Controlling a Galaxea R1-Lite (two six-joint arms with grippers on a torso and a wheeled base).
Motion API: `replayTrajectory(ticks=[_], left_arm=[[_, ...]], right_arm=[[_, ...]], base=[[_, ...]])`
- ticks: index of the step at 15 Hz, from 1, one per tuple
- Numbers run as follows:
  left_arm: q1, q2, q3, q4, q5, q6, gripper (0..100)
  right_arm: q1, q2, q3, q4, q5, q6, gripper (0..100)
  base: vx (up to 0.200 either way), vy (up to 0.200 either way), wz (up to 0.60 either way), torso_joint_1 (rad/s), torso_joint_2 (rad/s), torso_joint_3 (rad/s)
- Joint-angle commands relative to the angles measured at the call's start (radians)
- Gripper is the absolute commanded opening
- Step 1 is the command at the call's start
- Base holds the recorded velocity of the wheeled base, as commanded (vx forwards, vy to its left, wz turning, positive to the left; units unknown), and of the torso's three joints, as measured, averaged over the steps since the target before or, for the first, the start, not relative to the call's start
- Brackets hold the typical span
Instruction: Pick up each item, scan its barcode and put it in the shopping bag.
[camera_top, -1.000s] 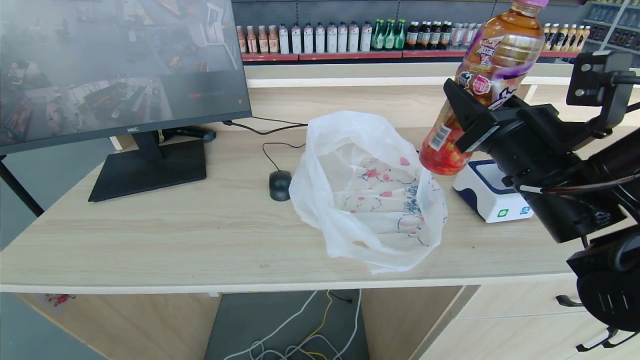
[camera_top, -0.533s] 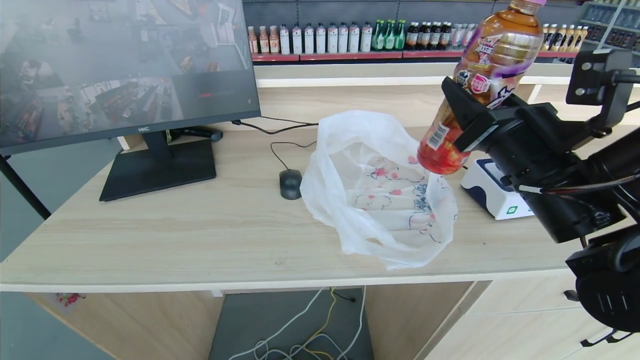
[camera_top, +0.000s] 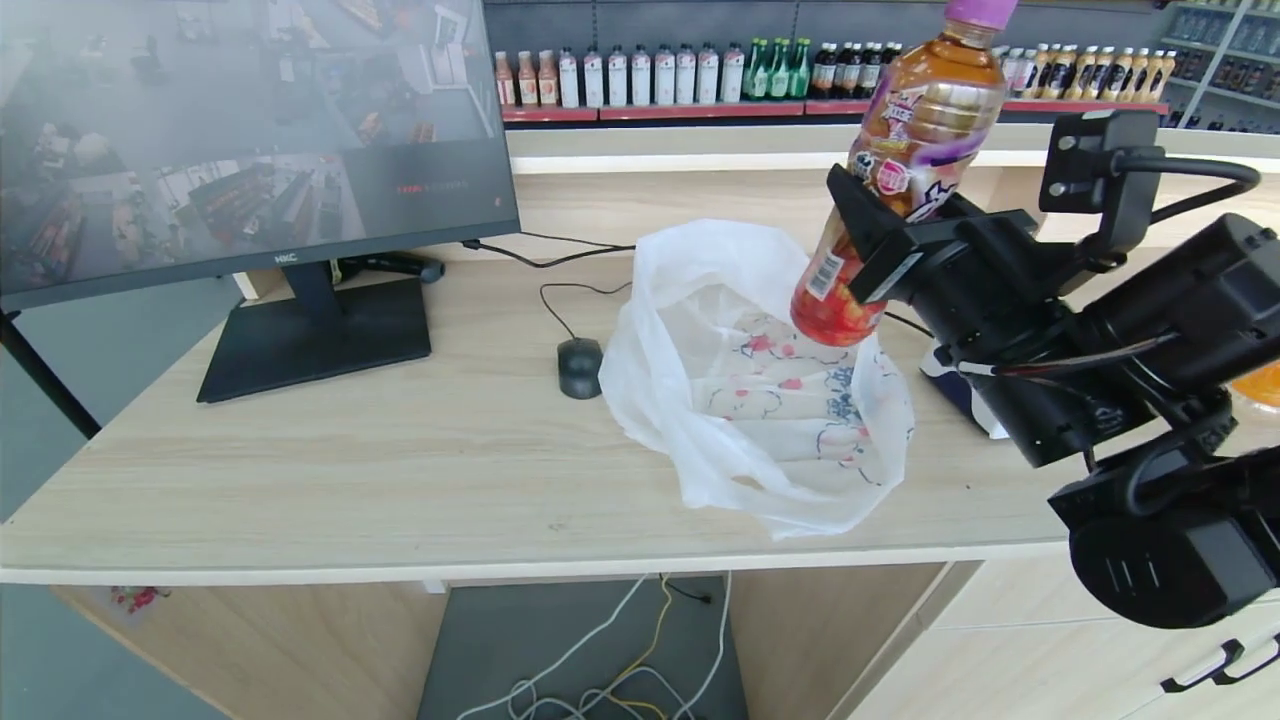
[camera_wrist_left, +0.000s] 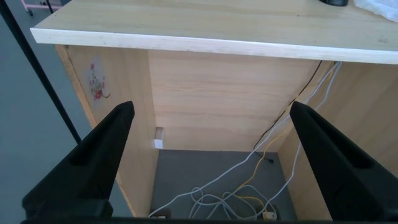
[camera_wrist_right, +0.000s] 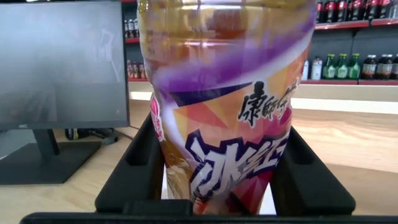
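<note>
On the wooden counter (camera_top: 400, 450) the shopping bag (camera_top: 680, 400) lies open; above its far rim the tilted bottle (camera_top: 925, 110) sits clamped in the right gripper (camera_top: 885, 240). Lower it base-first into what seems the bag's mouth before releasing. Left gripper (camera_wrist_left: 211, 109) gapes empty higher than the countertop.

Bright, even light; soft shadows

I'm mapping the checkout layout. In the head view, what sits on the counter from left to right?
Monitor → mouse → bag → scanner
</note>
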Motion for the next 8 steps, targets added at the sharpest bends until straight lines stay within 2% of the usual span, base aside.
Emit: replayTrajectory(ticks=[1,3,8], left_arm=[[0.001,0.000,0.000,0.000,0.001,0.000,100],[0.001,0.000,0.000,0.000,0.001,0.000,100],[0.001,0.000,0.000,0.000,0.001,0.000,100]], right_arm=[[0.015,0.090,-0.062,0.003,0.003,0.000,0],[0.015,0.156,-0.125,0.008,0.003,0.000,0],[0.005,0.246,-0.173,0.008,0.029,0.000,0]], base=[[0.000,0.000,0.00,0.000,0.00,0.000],[0.000,0.000,0.00,0.000,0.00,0.000],[0.000,0.000,0.00,0.000,0.00,0.000]])
